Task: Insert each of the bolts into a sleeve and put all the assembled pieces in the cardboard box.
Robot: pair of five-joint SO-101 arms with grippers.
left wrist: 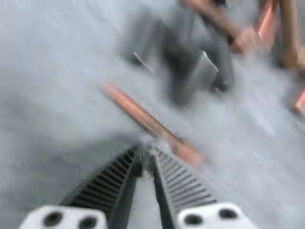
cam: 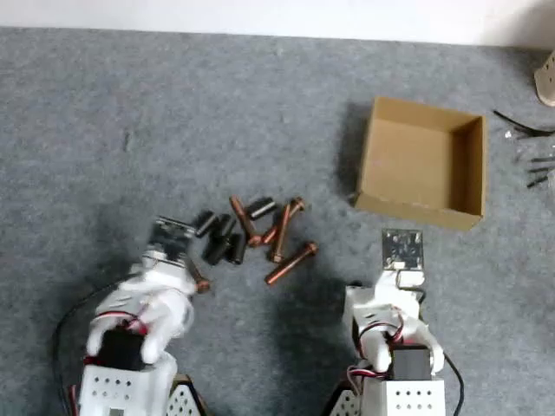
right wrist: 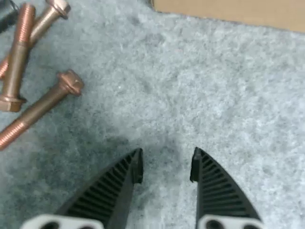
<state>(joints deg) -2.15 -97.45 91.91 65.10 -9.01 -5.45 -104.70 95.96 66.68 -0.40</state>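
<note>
One copper bolt [left wrist: 152, 125] lay crosswise just past the left gripper [left wrist: 146, 152] — fingers pressed together, tips at its shank — while the right gripper [right wrist: 167, 158], spread, sat farther off.

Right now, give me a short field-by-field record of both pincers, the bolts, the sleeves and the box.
Left pincer: shut, tips at a lone bolt; grip unclear.
Right pincer: open over grey carpet.
Bolts: copper, loose pile ahead of the arms.
Sleeves: dark, mixed among the bolts.
Cardboard box: open-topped, no pieces seen inside.
</note>
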